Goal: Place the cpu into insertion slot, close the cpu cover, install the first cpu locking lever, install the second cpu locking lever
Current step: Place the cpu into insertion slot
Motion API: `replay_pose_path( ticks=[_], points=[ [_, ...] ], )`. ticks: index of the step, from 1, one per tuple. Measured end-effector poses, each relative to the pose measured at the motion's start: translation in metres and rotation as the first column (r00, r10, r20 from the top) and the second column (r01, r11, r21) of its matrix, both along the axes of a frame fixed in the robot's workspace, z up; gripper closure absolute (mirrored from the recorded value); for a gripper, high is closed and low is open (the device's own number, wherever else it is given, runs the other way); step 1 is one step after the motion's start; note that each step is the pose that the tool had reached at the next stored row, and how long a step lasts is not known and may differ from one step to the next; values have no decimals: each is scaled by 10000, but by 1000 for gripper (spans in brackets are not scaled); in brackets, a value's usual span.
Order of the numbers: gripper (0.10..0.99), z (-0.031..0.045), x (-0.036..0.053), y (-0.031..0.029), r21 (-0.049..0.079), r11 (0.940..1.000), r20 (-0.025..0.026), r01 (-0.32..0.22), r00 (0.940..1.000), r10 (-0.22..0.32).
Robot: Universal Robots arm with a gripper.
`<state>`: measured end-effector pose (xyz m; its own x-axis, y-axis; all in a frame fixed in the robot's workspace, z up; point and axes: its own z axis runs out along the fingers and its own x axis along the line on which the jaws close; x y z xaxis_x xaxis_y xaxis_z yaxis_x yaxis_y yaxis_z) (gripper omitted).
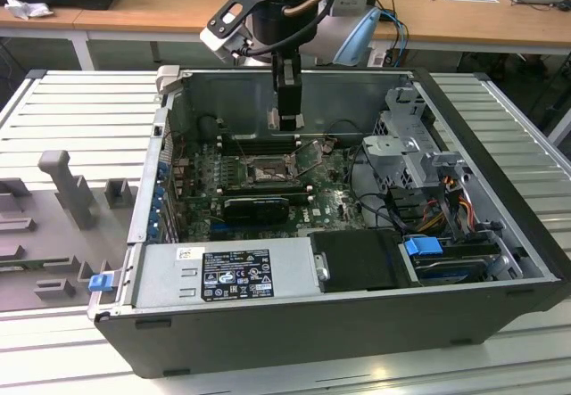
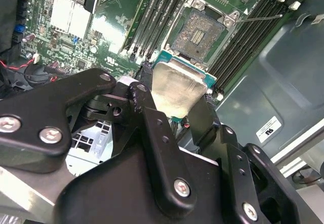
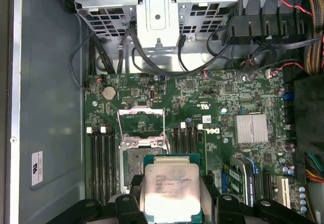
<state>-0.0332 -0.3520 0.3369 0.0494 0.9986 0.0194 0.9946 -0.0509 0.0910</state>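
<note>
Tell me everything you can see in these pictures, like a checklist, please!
Surface: ribbed grey metal table, open black computer case on it.
Job's things: flat square silver-topped cpu held over the green circuit board; square dark-framed insertion slot empty; hinged grey metal cpu cover open.
Clutter: grey plastic fixture blocks, exterior view's left.
Tool: black two-fingered tool shut on the cpu.
Cables: coloured wire bundle inside the case.
Surroundings: wooden desks behind.

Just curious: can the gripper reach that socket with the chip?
Probably yes: the gripper holds the cpu over the insertion slot, the cpu cover stands open, and nothing lies across the socket.
</note>
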Motion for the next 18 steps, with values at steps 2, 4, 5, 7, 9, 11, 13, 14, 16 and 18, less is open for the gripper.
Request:
replay_pose_path(
  ticks=[2, 4, 5, 7, 9, 11, 13, 14, 16, 18],
  points=[
    [561, -6, -1, 0, 11, 10000, -1, 2, 10000, -2],
    [561, -9, -1, 0, 21, 10000, -1, 2, 10000, -2],
    [561, -11, 0, 0, 33, 10000, -1, 0, 10000, 0],
    [561, -14, 0, 0, 44, 10000, -1, 0, 10000, 0],
    [561, -18, 0, 0, 63, 10000, -1, 0, 10000, 0],
    [561, -22, -1, 0, 69, 10000, -1, -2, 10000, 2],
    [561, -30, -8, 0, 69, 10000, 0, 0, 10000, 0],
    [561, -33, -11, 0, 69, 10000, -1, 2, 10000, -2],
    [561, -43, -18, 1, 70, 10000, 0, 0, 10000, 0],
    [561, -96, -41, 8, 69, 10000, 2, 0, 10000, 0]
  ],
)
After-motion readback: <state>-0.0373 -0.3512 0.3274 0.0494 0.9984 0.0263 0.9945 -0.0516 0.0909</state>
